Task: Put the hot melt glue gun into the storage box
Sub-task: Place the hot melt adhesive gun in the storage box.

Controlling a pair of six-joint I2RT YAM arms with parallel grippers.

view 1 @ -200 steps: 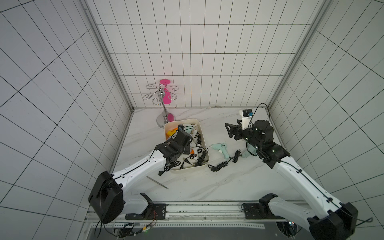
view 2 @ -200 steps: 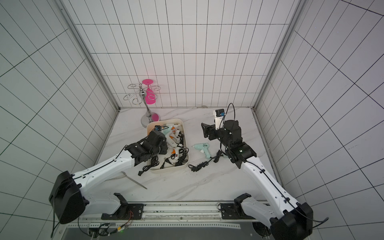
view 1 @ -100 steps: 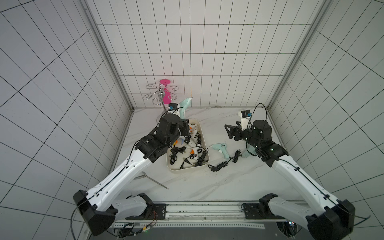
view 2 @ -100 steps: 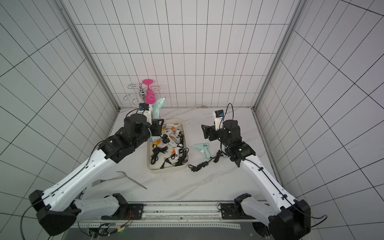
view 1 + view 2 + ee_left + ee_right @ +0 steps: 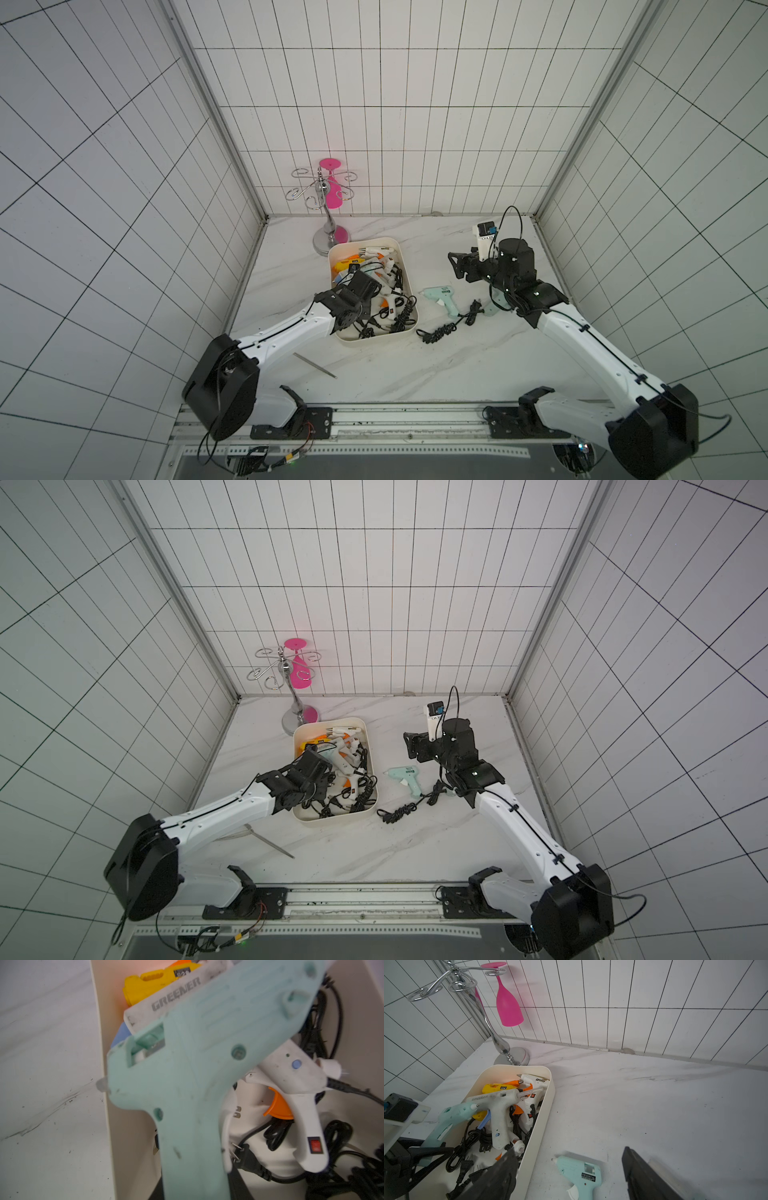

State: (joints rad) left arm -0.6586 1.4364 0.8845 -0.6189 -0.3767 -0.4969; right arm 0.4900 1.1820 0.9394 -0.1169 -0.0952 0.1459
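Right wrist view, lower left: the left tool (image 5: 428, 1148) pinches a mint glue gun (image 5: 454, 1113) by its handle over the crowded storage box (image 5: 549, 1093). Right of the box a second mint gun (image 5: 579, 1172) lies on the bench (image 5: 654, 1105) near the spread, empty right tool (image 5: 567, 1153). Light, stiff plastic I'd judge, its cord (image 5: 441, 331) trailing; grip the handle.

Bright even light, faint soft shadows on the surface (image 5: 374, 374), wide-angle bending at edges, mint glue gun (image 5: 197, 1064) blurred in left wrist view
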